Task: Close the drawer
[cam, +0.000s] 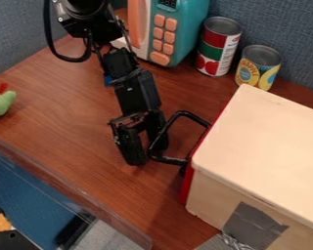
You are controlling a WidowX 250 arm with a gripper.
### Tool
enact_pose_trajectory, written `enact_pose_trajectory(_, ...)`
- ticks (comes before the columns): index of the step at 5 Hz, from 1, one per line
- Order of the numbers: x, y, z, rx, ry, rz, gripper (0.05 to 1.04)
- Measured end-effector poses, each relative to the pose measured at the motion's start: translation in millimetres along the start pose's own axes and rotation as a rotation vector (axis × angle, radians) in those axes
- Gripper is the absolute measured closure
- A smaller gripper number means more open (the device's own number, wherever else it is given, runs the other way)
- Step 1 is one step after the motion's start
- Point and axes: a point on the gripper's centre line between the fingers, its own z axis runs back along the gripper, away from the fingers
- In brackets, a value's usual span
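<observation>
A brown table [67,127] bears a box [270,132], cans [218,47], microwave [189,29], green toy [0,103].

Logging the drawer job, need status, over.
Gripper open, at the handle. Drawer looks shut or nearly so, front close against box. Cans stand beyond, off its path.

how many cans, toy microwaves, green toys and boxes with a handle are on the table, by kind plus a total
cans: 2
toy microwave: 1
green toy: 1
box with a handle: 1
total: 5
</observation>
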Motion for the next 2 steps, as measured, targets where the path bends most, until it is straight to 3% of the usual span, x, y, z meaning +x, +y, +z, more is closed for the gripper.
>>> enact_pose_trajectory(2,3.4,-4.7,-5.0,-0.118,0.143,-0.019,0.083)
